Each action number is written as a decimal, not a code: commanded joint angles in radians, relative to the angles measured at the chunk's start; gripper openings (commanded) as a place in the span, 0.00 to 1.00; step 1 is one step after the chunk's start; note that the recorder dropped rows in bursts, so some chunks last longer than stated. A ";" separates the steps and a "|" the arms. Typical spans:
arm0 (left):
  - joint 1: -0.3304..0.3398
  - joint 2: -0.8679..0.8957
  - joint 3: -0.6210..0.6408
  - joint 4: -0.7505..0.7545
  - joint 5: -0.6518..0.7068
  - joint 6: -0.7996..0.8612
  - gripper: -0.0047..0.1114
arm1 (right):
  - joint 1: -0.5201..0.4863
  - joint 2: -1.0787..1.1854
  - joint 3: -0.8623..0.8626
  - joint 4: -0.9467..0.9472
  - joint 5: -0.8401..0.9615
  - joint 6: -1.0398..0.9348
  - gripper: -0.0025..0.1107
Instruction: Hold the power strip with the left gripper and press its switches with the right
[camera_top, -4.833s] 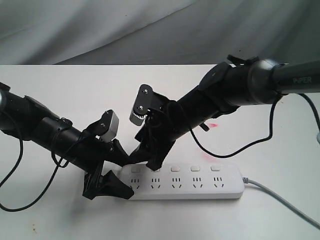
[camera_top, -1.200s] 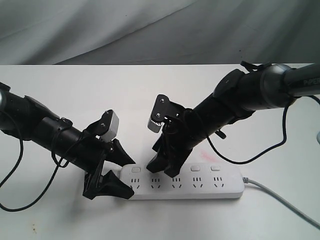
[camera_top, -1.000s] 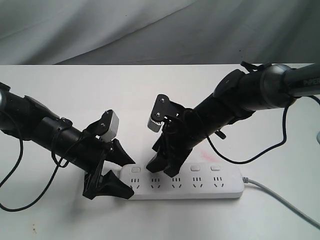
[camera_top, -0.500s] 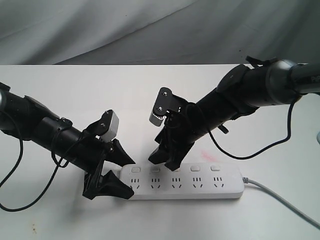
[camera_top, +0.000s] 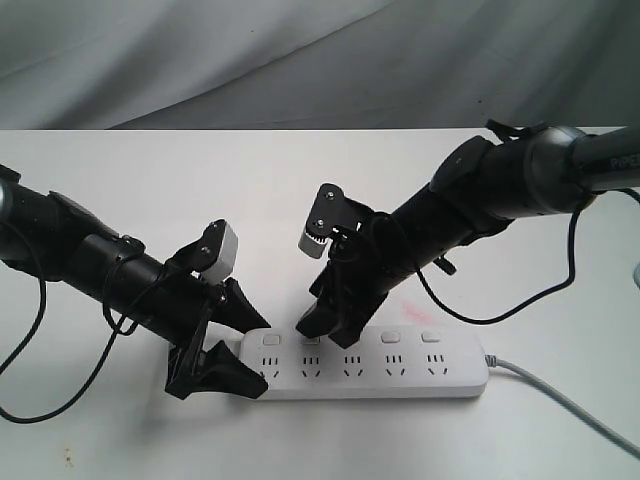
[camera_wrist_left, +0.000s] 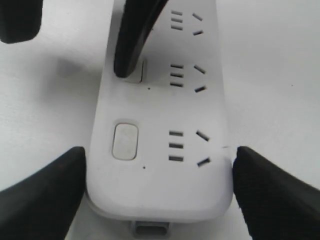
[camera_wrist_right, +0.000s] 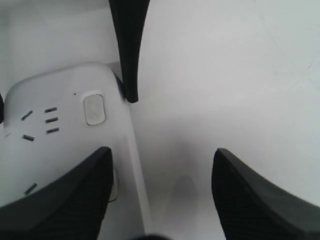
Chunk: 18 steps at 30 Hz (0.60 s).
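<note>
The white power strip lies flat on the table. My left gripper is shut on its left end, one jaw against each long side; the left wrist view shows that end between the black jaws. My right gripper is open and lowered onto the strip. One of its fingers rests its tip on the second switch. The first switch is uncovered. The right wrist view shows the strip's end, the first switch and bare table between its spread jaws.
The grey cord runs off the strip's right end toward the front right. A faint pink stain marks the white table behind the strip. A grey cloth backdrop hangs behind. Black cables loop from both arms.
The right gripper lifted off the strip half a second ago and has come back down slightly to the right, one finger now on the second switch. The left gripper has not moved.
</note>
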 joint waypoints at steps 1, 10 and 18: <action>-0.005 0.003 -0.004 0.016 0.011 0.005 0.56 | 0.000 0.013 0.004 -0.082 -0.013 0.027 0.50; -0.005 0.003 -0.004 0.016 0.011 0.005 0.56 | 0.000 0.061 0.004 -0.117 -0.037 0.055 0.50; -0.005 0.003 -0.004 0.016 0.011 0.005 0.56 | -0.004 -0.052 0.004 -0.055 -0.013 0.042 0.50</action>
